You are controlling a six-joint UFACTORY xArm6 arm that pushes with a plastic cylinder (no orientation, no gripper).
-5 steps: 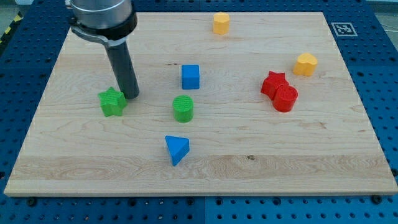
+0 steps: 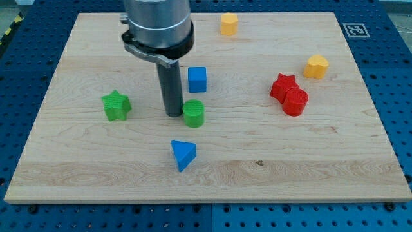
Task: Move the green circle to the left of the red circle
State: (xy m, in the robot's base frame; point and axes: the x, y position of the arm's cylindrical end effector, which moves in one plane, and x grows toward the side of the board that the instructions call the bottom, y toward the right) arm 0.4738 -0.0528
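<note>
No claw here, so nothing's held: our tip (image 2: 172, 114) sits just left of the green circle (image 2: 193, 113), mid-board, well left of the red circle (image 2: 295, 102). Looks light, rigid, probably slides easily; we'd push its left side.

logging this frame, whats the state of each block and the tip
tip: down on the board, against the green circle's left side
green circle: upright, well left of the red circle
red circle: touching the red star
red star: flat
green star: alone
blue cube: flat
blue triangle: alone
yellow blocks: far apart
</note>
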